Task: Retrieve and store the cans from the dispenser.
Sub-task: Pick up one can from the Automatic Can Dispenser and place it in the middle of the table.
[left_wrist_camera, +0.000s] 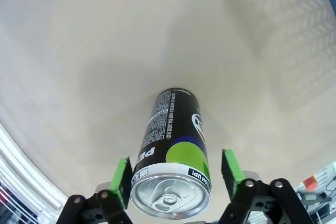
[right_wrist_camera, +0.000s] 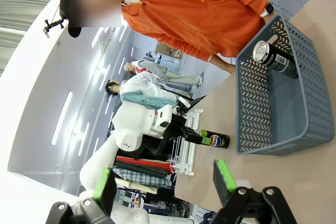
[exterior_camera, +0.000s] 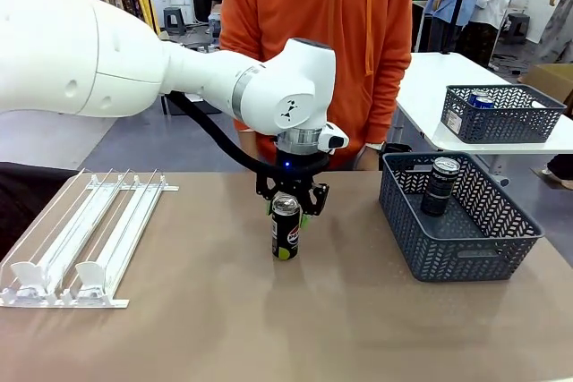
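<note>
1. Across the brown table (exterior_camera: 224, 328), the left arm reached in from the robot's left toward the middle, and a person in an orange hooded top (exterior_camera: 309, 33) stood at the far side
2. At the table's right side sat a dark grey mesh basket (exterior_camera: 466, 252) with one black can (exterior_camera: 440, 187) standing inside it, near the far wall; the right wrist view also showed that basket (right_wrist_camera: 247, 103) with the can (right_wrist_camera: 273, 59) in it
3. On the table's left side lay the dispenser (exterior_camera: 85, 239), a sloped white rack of thin rails with small white stoppers at its near end; no can sat in its lanes
4. At the middle of the table the left gripper (exterior_camera: 293, 205) pointed straight down over a black-labelled can (exterior_camera: 286, 228) that stood upright on the tabletop, well apart from both rack and basket
5. From the left wrist camera, the left gripper (left_wrist_camera: 175, 176) had its green pads (left_wrist_camera: 122, 179) spread on either side of the can (left_wrist_camera: 173, 150), level with its silver top, with a small gap at each side, so it was not clamped
6. The right gripper (right_wrist_camera: 165, 182) hung clear of the table, its green pads (right_wrist_camera: 222, 176) wide apart with nothing between them
</note>
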Tool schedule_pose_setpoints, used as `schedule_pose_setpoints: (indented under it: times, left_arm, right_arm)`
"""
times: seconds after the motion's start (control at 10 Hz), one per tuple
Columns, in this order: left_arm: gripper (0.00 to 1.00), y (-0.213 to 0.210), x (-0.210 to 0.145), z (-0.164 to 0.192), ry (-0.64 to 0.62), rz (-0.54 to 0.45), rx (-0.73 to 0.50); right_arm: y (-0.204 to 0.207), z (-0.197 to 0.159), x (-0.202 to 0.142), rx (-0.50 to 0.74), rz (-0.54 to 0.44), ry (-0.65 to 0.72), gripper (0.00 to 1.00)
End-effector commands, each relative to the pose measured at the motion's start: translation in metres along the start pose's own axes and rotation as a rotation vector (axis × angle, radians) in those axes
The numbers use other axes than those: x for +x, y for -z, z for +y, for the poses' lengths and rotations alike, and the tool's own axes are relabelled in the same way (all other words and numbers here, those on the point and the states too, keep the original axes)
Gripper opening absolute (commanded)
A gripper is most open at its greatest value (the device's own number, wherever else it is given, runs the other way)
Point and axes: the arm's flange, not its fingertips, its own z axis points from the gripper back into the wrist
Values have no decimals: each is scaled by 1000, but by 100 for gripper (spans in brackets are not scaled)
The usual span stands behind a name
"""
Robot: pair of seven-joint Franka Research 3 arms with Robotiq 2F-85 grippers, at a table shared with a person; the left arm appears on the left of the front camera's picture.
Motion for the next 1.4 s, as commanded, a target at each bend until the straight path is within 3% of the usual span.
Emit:
schedule_pose_setpoints:
  times: [0.0,0.2,0.4,0.5,0.6,0.7,0.9,1.0,1.3]
  left_arm:
    - [100,-5,-2,2,20,-12,22]
    - [100,-22,-12,9,13,-48,-4]
    - [100,-78,-48,41,6,-133,-112]
    - [100,-106,-73,65,101,-148,-294]
    - [100,-127,-102,97,134,-196,-386]
    - [100,-139,-131,132,56,-272,-426]
    - [100,-134,-206,230,-110,-449,-643]
    - [100,-121,-245,269,-142,-536,-794]
    - [100,-39,-381,356,-540,-841,-1105]
  right_arm:
    - [2,2,3,22,-17,-17,100]
    - [2,2,3,22,-17,-17,100]
    - [2,2,3,22,-17,-17,100]
    - [2,2,3,22,-17,-17,100]
    - [2,2,3,22,-17,-17,100]
    - [2,2,3,22,-17,-17,100]
    - [2,2,3,22,-17,-17,100]
    - [2,2,3,22,-17,-17,100]
    - [2,2,3,22,-17,-17,100]
